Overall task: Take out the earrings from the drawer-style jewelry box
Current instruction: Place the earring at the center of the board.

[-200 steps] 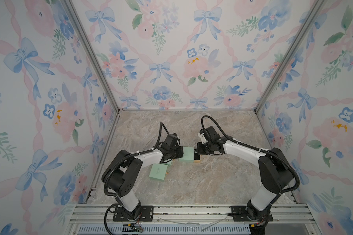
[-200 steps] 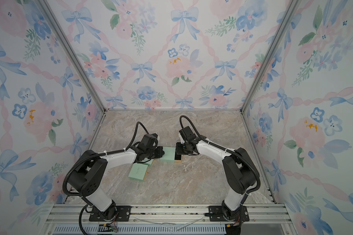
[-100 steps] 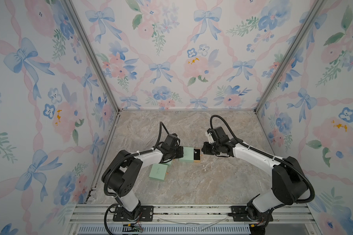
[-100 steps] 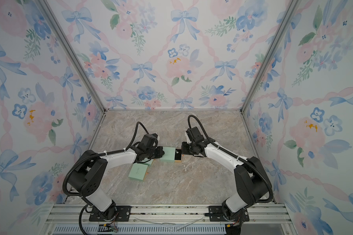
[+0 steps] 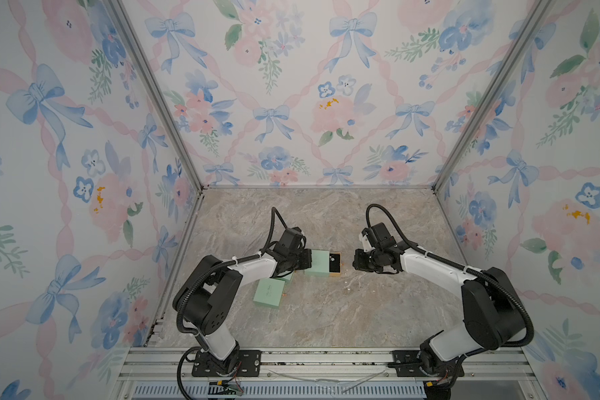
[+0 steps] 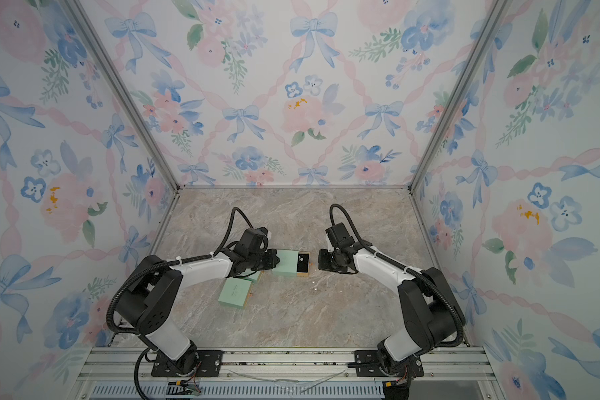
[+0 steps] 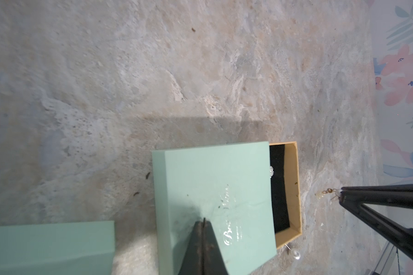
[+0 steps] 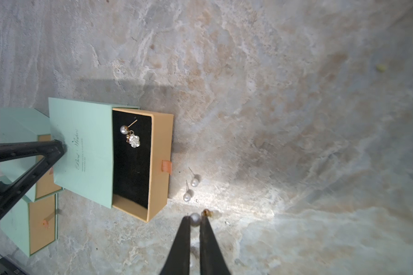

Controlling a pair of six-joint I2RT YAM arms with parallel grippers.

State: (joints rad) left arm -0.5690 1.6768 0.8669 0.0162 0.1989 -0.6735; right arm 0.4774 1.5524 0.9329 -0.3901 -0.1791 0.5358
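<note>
The mint-green drawer-style jewelry box (image 5: 321, 264) (image 8: 84, 147) lies mid-table, its tan drawer (image 8: 161, 145) pulled out to the right. Two earrings (image 8: 129, 135), a pearl stud and a cluster, rest on the drawer's black lining. Two more pearl earrings (image 8: 190, 189) lie on the marble beside the drawer. My left gripper (image 7: 203, 220) (image 5: 307, 259) is shut, its tips pressed on the box's lid. My right gripper (image 8: 196, 217) (image 5: 355, 263) hangs just right of the drawer, shut on a pearl earring (image 8: 195, 219) with a gold part at one tip.
Two more mint boxes (image 5: 269, 292) (image 8: 22, 133) lie left of and nearer than the open one, partly under my left arm. A floral wall (image 7: 401, 95) bounds the marble table on the right.
My right gripper has drawn back to the right, away from the open drawer, carrying the pearl earring. The left gripper and the box have stayed put.
</note>
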